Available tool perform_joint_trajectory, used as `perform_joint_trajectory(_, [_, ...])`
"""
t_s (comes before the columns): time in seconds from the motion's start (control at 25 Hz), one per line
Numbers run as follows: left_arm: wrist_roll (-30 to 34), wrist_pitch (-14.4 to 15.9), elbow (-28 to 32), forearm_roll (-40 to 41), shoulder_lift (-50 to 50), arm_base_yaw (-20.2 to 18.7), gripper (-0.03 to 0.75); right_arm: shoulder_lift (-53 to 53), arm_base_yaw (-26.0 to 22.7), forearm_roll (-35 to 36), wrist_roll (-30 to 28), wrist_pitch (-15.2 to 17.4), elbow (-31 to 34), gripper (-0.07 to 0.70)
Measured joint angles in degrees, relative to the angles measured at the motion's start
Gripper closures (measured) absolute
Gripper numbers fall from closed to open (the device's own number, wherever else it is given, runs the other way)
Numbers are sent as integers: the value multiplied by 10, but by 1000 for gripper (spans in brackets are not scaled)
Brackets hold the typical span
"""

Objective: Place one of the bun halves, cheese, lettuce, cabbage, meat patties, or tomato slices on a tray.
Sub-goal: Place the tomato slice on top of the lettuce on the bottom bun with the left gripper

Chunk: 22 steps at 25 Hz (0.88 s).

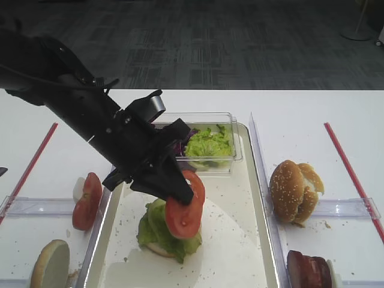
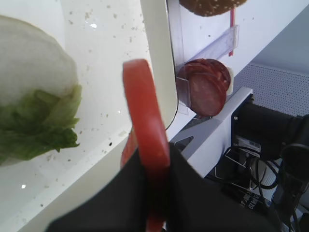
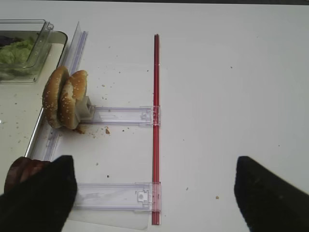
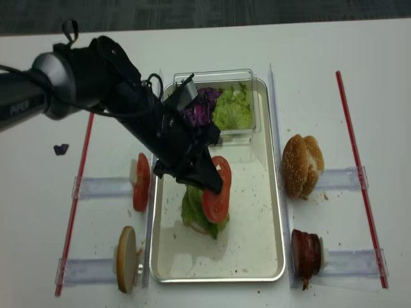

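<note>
Left gripper (image 1: pixel 180 195) is clamped tight on a tomato slice (image 1: pixel 185 213), held on edge just above the lettuce (image 1: pixel 157 227) that lies on a bun half near the middle of the tray (image 4: pixel 273 212); the slice is gripped near its middle, with parts of its disc above and below the jaws. The right gripper (image 3: pixel 154 188) shows only as two dark fingers standing wide apart with nothing between them, off the tray's right side. Taking things by size with the tray as landmark: the tray holds the lettuce stack and, at its far end, a clear tub (image 1: pixel 207 117) with more green leaves and purple cabbage (image 4: pixel 199 110). Right of the tray stand paired bun halves (image 1: pixel 294 191), and nearer the camera on that side the meat patties (image 4: pixel 306 253). Left of the tray stand more tomato slices (image 1: pixel 87 201) and a lone bun half (image 1: pixel 50 264). The slice looks wet, soft and light, likely to slip or tear under pressure, so a grip at the firmer skin edge seems wisest, with a low, flat release onto the springy leaves.
</note>
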Motion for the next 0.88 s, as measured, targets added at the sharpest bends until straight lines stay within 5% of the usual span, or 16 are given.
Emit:
perform_joint_trajectory(0.48, [17, -6, 0, -16, 36, 54, 685, 0, 0, 0, 1, 0, 0, -43])
perform_joint_trajectory(0.88, [20, -6, 0, -17, 36, 56, 685, 0, 0, 0, 1, 0, 0, -43])
